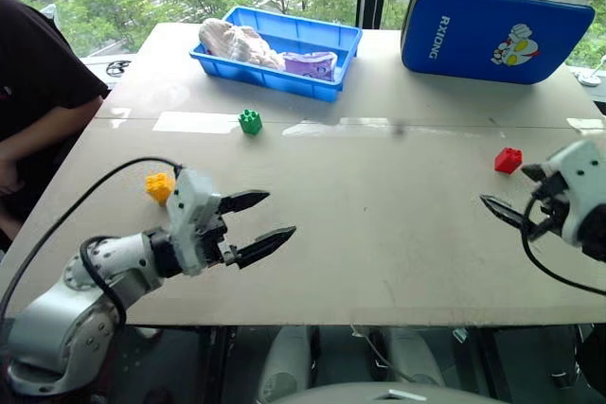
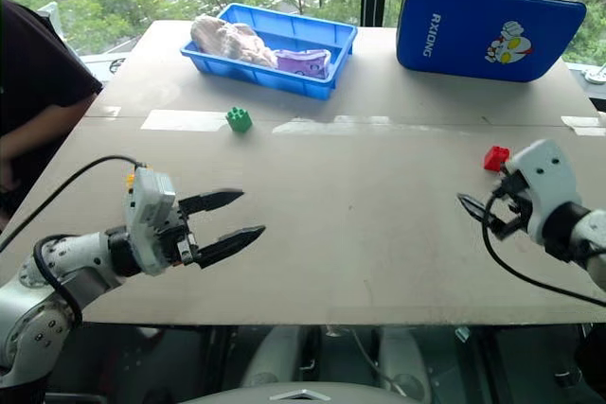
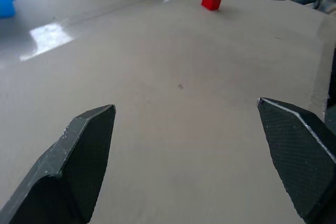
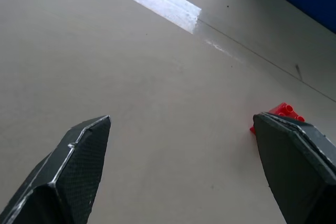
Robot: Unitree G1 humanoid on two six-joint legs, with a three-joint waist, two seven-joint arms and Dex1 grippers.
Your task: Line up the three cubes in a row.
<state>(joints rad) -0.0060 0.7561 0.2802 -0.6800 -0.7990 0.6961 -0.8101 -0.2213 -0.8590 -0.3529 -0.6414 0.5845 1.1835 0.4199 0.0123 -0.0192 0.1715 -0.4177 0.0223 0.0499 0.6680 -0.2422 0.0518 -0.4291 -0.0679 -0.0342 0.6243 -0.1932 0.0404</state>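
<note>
Where tape (image 1: pixel 196 122) lies, tabletop (image 1: pixel 379 234) perhaps seamed.

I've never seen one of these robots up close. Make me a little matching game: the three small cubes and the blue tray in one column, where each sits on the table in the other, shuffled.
Things:
1. yellow cube
2. green cube
3. red cube
4. blue tray

Places:
A. just in front of the tray
B. far side of the table, holding bundles
C. behind the left gripper
D. beside the right gripper

Pairs: 1-C, 2-A, 3-D, 4-B
</note>
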